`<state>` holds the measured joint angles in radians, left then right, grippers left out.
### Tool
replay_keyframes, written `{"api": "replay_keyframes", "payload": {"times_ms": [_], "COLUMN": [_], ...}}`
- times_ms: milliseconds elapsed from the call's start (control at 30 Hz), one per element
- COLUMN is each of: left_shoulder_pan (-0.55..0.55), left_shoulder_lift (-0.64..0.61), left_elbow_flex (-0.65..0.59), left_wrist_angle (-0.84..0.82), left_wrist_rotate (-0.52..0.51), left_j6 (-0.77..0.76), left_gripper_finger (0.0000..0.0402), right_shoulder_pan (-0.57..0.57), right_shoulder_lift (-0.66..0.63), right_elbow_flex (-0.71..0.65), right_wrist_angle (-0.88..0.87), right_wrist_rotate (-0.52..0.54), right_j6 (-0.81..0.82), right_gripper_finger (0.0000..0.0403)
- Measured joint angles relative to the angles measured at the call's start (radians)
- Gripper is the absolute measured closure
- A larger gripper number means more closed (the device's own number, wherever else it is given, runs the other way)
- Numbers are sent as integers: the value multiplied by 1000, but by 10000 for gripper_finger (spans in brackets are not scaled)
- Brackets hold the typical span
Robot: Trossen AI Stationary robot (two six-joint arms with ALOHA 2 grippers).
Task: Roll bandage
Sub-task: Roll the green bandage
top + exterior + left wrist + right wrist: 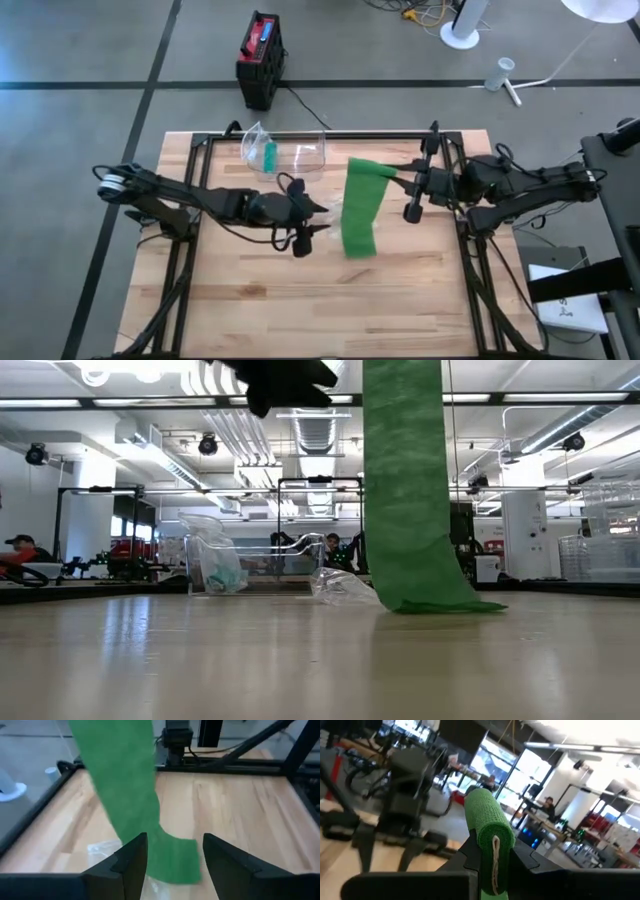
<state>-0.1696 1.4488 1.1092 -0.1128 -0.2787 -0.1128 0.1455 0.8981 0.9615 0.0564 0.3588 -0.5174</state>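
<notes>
- A wooden table (260, 300) seen from above, with a dark robot arm reaching in from each side toward its middle.
- The right gripper (398, 177) holds the top end of a green bandage (362, 205). Its fingers are closed on the rolled part of the bandage, which in the right wrist view sits pinched between them, with its wound edge facing the camera (489, 840).
- From those fingers the bandage hangs down as a long, flat strip. In the low view the strip (405, 480) drops straight to the table, and its bottom end lies folded on the wood.
- The left gripper (318, 218) is just beside the hanging strip, on the side away from the right gripper. Its two dark fingers (131, 862) stand apart with a clear gap between them and hold nothing.
- In the left wrist view the lower part of the bandage (172, 857) lies ahead of the fingertips, in line with the gap, apart from both fingers.
- A crumpled piece of clear plastic wrap (343, 587) lies on the table touching the foot of the strip, well below the left fingers.
- A clear plastic bag (258, 149) with something green in it lies farther back on the table, next to what seems to be a clear tray (305, 152); the view is too poor to be sure.
- Beyond the table, a black and red case (260, 58) stands on the floor.
</notes>
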Motion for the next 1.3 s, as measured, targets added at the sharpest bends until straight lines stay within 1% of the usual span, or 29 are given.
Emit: {"api": "replay_keyframes", "payload": {"times_ms": [100,167,267,333,367,533,767,867,967,1067,1133,1200,1267,1300], "left_shoulder_pan": [-4,-5,0,7,9,16,36,58,74,80,84,85,85,85], "left_shoulder_lift": [-14,-15,18,52,70,150,250,301,358,410,441,471,497,507], "left_elbow_flex": [-105,-184,-288,-329,-339,-333,-253,-228,-210,-176,-140,-105,-65,-47], "left_wrist_angle": [147,272,497,615,648,653,663,757,879,952,957,946,901,871], "left_wrist_rotate": [0,-1,-4,-15,-29,-139,-128,-121,-101,-86,-55,-11,23,27], "left_j6": [-61,-93,-124,-136,-138,-150,-151,-135,-113,-97,-89,-75,-62,-61], "left_gripper_finger": [212,205,193,184,179,154,114,116,141,192,241,299,364,381], "right_shoulder_pan": [1,1,1,1,1,1,1,1,1,1,1,1,1,1], "right_shoulder_lift": [11,17,16,26,28,46,85,98,117,125,125,125,125,121], "right_elbow_flex": [23,59,111,145,161,230,286,300,317,327,331,336,343,345], "right_wrist_angle": [20,35,31,29,23,-2,-3,-5,2,-1,0,-2,1,-5], "right_wrist_rotate": [-2,-33,-98,-126,-132,-154,-161,-183,-184,-184,-184,-184,-184,-184], "right_j6": [-25,-23,-3,1,5,8,-12,-15,-17,-18,-17,-18,-23,-25], "right_gripper_finger": [365,365,365,365,365,365,365,365,365,365,365,365,365,365]}}
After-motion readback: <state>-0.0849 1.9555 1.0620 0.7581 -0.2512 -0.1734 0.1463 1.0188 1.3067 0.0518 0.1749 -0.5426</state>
